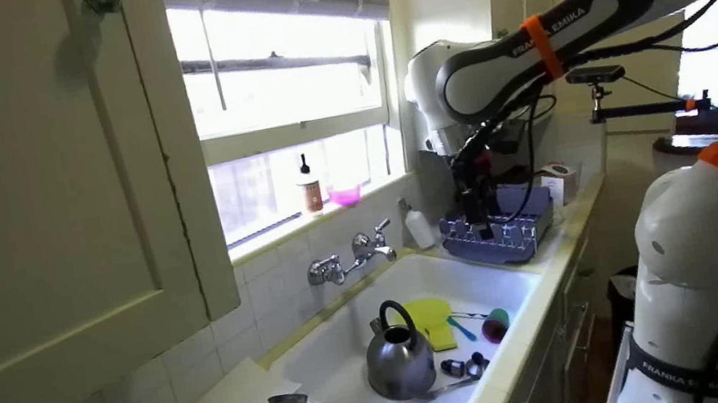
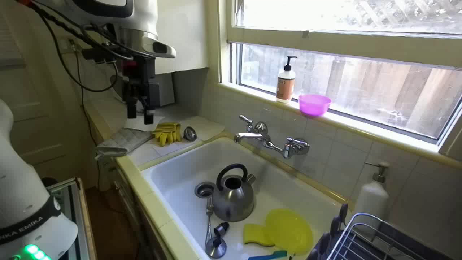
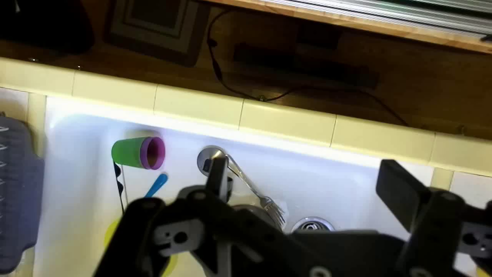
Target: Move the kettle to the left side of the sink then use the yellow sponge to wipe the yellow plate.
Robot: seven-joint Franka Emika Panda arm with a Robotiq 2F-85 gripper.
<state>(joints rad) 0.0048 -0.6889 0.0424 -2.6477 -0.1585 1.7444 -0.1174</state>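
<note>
The kettle [image 2: 236, 202] stands upright in the sink [image 2: 187, 166], just beside the drain [image 2: 205, 190], its black handle [image 2: 232, 166] arched upward; the jaws hang spread, with nothing between them, well above and apart from it. The grasp is where I'd expect trouble: the handle is a curved loop, so a pinch taken off its crown could let the body swing or slip round. Its mouth looks uncovered, and a tilt would spill any water (whether it holds any, I can't tell). Aiming may be awkward too, since in the wrist view the jaws' own hardware hides most of the kettle. A fork [image 3: 266, 201] lies close by the base, and sliding the kettle rather than lifting it could snag the tines; a high lift risks a knock against the faucet spout [image 2: 249, 135]. "Left side" is a loose target as well, and a base set partly over the drain might rock. After that, the yellow sponge [image 2: 255, 235] meets the edge of the yellow plate [image 2: 288, 229], perhaps overlapping it, so a low reach could shove both, and firm wiping could send the unbraced plate skidding.
</note>
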